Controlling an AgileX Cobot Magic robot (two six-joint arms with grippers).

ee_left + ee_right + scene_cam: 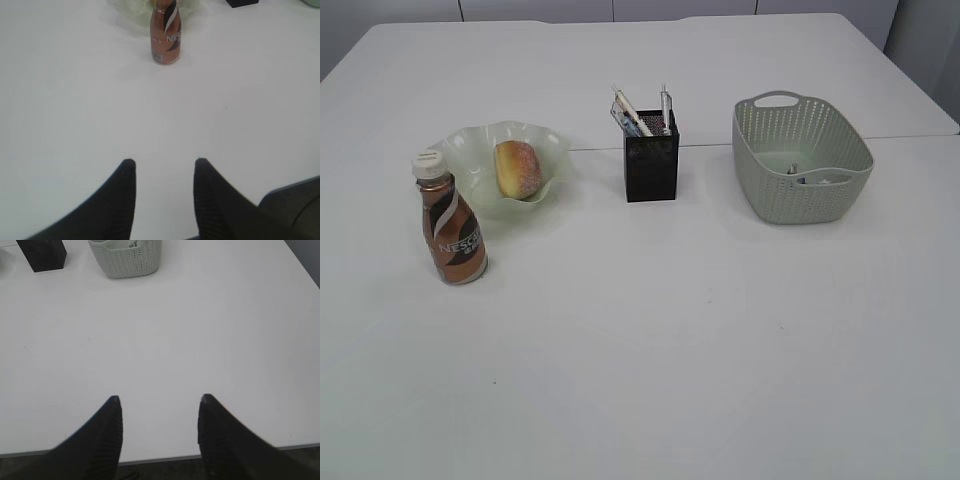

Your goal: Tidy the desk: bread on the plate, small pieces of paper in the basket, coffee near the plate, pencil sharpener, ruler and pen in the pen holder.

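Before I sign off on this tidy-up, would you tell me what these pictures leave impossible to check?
- Basket contents: exterior view shows only small grey bits through its wall, too small to name as paper; right wrist view crops the top.
- Pen holder contents: thin items stick out, too small to identify a sharpener or ruler; both wrist views cut it off.
- Plate: left wrist view crops it at the top edge, with the coffee in front.

My left hand (165, 162) hovers empty, fingers apart, over the bare white surface (75, 100). Well ahead, the coffee (165, 37) stands upright before the plate (127, 12).
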